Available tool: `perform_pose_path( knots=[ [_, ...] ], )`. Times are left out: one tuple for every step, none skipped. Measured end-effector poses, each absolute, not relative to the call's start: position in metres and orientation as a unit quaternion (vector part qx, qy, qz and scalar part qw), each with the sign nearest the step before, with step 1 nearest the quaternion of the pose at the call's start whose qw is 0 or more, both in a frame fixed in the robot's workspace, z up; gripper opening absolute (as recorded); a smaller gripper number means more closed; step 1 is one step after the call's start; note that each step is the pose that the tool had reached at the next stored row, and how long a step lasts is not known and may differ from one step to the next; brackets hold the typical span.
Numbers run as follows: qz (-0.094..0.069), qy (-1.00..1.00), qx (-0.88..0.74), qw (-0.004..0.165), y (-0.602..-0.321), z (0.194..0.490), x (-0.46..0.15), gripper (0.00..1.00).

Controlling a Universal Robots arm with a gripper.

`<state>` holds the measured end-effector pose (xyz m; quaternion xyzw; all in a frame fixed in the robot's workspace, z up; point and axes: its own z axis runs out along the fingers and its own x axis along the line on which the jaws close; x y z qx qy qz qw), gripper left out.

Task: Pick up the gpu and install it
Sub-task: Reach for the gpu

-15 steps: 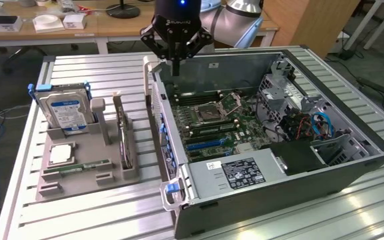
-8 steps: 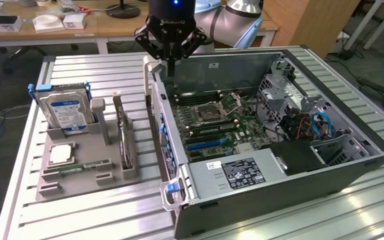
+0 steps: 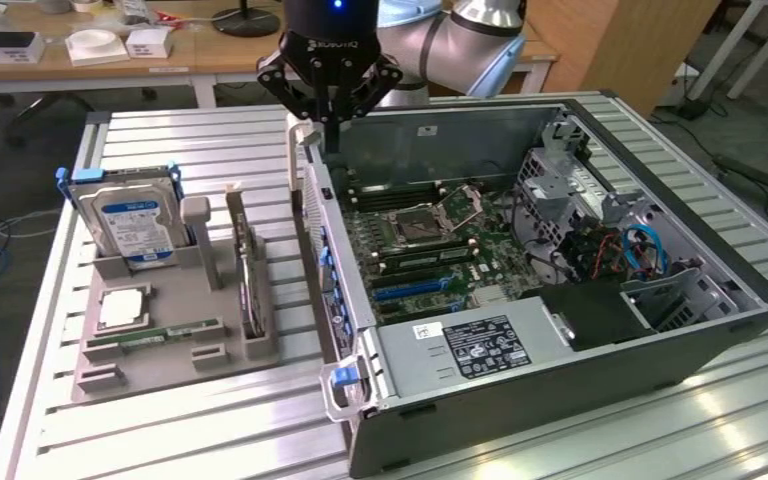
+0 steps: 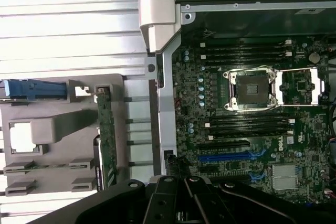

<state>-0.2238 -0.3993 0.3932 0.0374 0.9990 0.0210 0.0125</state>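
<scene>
Slatted metal table point(image 3: 157, 130) carries the open computer case point(image 3: 704, 330) and, on the exterior view's left, a grey parts holder point(image 3: 144, 350). The gpu point(image 3: 243, 275) stands on edge in that holder, near the case wall and apart from the hard drive point(image 3: 133, 220). My gripper point(image 3: 332, 118) hangs over the case's rear edge, well above the card, its jaws seemingly drawn together on nothing. I judge this to be the reach for the pick. To do it well I would spread the jaws wide, line them across the card's thin faces, come straight down onto its top edge and squeeze gently. A tilted grip could jam the card in its slot.
</scene>
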Motion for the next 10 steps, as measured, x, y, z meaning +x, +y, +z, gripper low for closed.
perform_pose_path(
  knots=[
    [0.021, 0.999, 0.037, 0.013, -0.399, 0.393, -0.225, 0.1],
    [0.021, 0.999, 0.037, 0.013, -0.399, 0.393, -0.226, 0.1],
    [0.021, 0.999, 0.037, 0.013, -0.399, 0.393, -0.227, 0.1],
    [0.021, 0.999, 0.037, 0.013, -0.399, 0.393, -0.228, 0.1],
    [0.021, 0.999, 0.037, 0.013, -0.399, 0.393, -0.23, 0.1],
    [0.021, 0.999, 0.037, 0.013, -0.399, 0.393, -0.233, 0.1],
    [0.021, 0.999, 0.037, 0.013, -0.4, 0.393, -0.235, 0.1],
    [0.021, 0.999, 0.037, 0.013, -0.4, 0.393, -0.237, 0.1],
    [0.021, 0.999, 0.037, 0.012, -0.4, 0.393, -0.238, 0.1],
    [0.021, 0.999, 0.037, 0.013, -0.4, 0.393, -0.24, 0.1]
  ],
)
